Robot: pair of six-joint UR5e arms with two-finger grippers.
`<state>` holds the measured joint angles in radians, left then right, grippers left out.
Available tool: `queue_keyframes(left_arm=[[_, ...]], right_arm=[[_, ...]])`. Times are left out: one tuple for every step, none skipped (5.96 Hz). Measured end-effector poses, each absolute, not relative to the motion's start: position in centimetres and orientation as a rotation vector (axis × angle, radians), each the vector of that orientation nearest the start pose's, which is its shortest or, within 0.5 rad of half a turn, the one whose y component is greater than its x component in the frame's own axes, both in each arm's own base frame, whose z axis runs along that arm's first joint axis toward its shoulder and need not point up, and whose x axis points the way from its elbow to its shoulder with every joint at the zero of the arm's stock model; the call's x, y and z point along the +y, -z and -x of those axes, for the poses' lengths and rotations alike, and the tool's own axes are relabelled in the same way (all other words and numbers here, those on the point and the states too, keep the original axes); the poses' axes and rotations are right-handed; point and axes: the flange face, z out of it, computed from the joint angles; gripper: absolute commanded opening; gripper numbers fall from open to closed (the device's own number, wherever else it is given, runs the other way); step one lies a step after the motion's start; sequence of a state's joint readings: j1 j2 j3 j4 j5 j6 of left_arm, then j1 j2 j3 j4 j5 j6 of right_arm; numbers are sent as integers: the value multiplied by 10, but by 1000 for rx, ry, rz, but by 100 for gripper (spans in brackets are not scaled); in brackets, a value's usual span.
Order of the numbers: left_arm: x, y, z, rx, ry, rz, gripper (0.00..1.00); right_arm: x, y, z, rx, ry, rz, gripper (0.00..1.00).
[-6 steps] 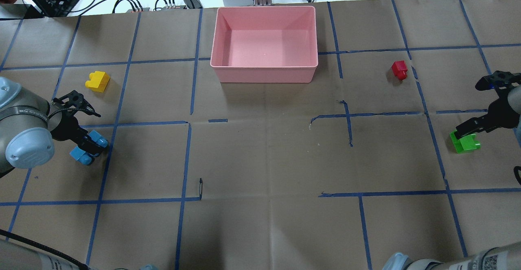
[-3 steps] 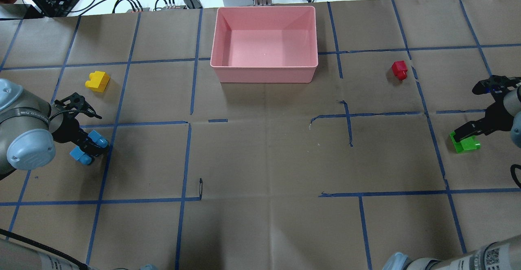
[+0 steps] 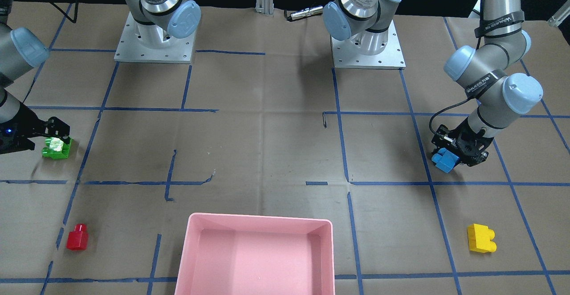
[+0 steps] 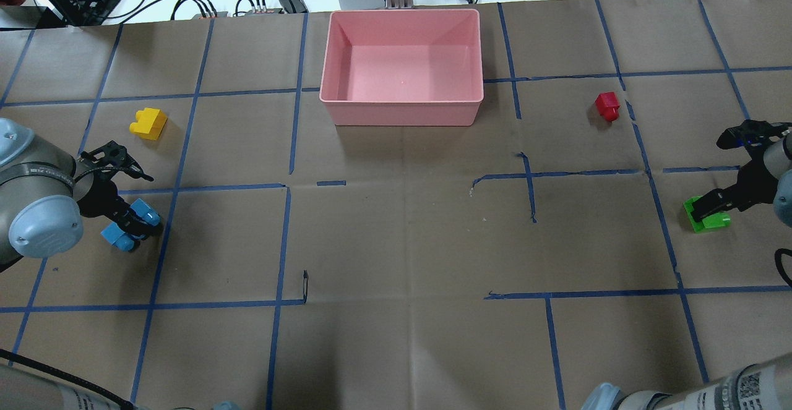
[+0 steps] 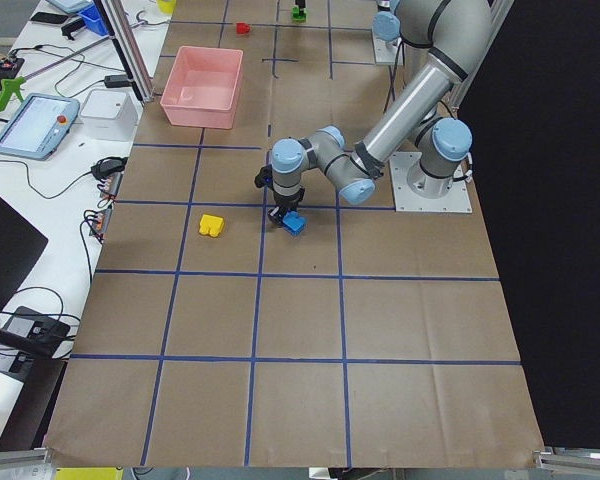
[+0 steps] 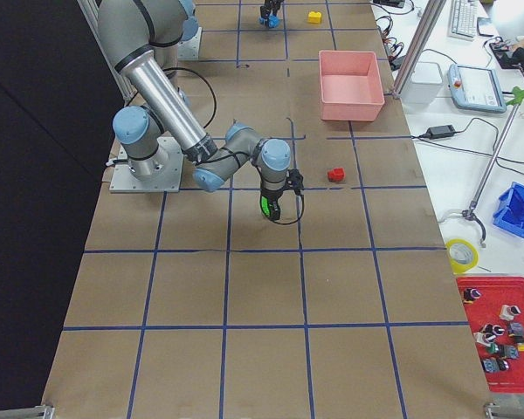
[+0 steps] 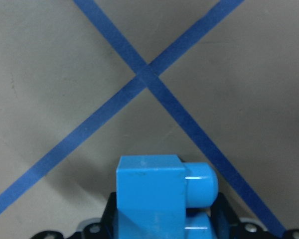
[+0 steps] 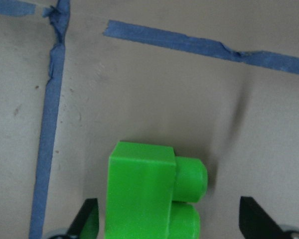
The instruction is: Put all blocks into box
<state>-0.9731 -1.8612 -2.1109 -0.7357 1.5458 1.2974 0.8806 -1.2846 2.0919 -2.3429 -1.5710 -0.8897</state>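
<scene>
likely light, stiff, slick plastic; best pinched across flat sides. left claw (image 4: 132, 226) clamped on blue block (image 7: 149, 194); right claw (image 4: 708, 209) apart astride green block (image 8: 144, 199) on bench (image 4: 402, 243), far from box (image 4: 402, 110).

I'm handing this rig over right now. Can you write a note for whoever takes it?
The left gripper is shut on the blue brick, low over the table.
The right gripper is open, with a finger on each side of the green brick, which is not yet gripped.
The yellow brick lies loose left of the box and the red brick right of it.
Done: nothing, the box is empty.
Left: all four bricks go into the box.
</scene>
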Motion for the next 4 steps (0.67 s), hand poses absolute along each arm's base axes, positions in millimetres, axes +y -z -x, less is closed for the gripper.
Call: queue_keyframes(left_arm=[[-481, -191, -163, 2948, 50, -1058, 0], [-490, -213, -167, 2937, 74, -1020, 0], [-507, -248, -172, 2957, 82, -961, 0], [-532, -294, -170, 3011, 64, -875, 0]], right_arm=[[-460, -183, 207, 3099, -45, 309, 97], [-459, -181, 206, 3096, -51, 308, 90], [-458, -180, 205, 3092, -54, 306, 76], [-457, -180, 205, 3091, -55, 304, 54]])
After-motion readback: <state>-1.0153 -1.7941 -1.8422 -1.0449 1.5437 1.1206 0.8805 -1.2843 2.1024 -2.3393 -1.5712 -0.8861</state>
